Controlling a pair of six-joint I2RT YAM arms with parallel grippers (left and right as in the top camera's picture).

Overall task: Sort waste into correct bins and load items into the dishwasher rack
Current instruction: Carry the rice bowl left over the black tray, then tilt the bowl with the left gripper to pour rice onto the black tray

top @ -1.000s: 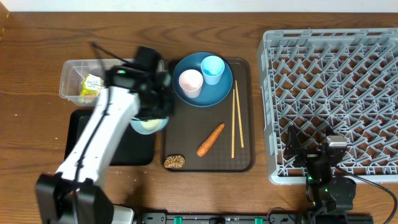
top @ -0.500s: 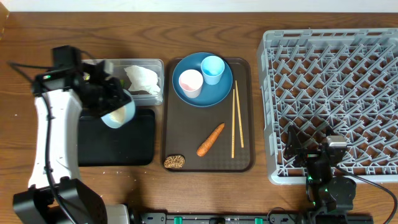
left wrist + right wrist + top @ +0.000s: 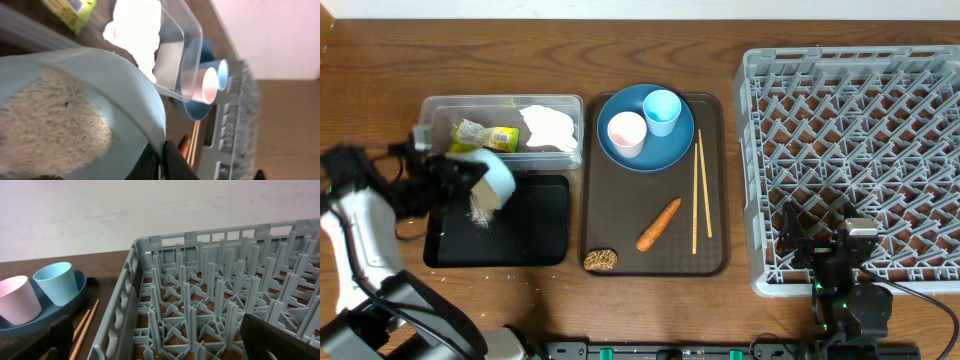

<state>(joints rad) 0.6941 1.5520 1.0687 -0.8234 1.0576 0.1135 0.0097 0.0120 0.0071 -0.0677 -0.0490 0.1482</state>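
Note:
My left gripper (image 3: 468, 178) is shut on the rim of the pale blue-white bowl (image 3: 495, 176), tipped on its side over the black tray (image 3: 535, 235). Rice (image 3: 480, 206) spills from it. In the left wrist view my fingers (image 3: 165, 159) clamp the bowl rim (image 3: 125, 85), with rice (image 3: 50, 125) inside. The clear tub (image 3: 432, 112) holds the napkin (image 3: 548, 128) and the wrapper (image 3: 486, 136). The blue plate (image 3: 670, 150) carries the pink cup (image 3: 626, 132) and the light-blue cup (image 3: 662, 110). My right gripper (image 3: 165, 350) is open and empty over the rack (image 3: 860, 130).
The dark brown serving tray (image 3: 620, 215) holds the plate, the chopsticks (image 3: 700, 195), the carrot (image 3: 659, 223) and the biscuit piece (image 3: 601, 260). The right wrist view shows the rack's pegs (image 3: 215, 295), both cups and the chopsticks (image 3: 84, 326).
My left arm has swung left from the serving tray with the bowl, past the tub. The bowl is now tipped over the black tray and rice is coming out. The right arm is still.

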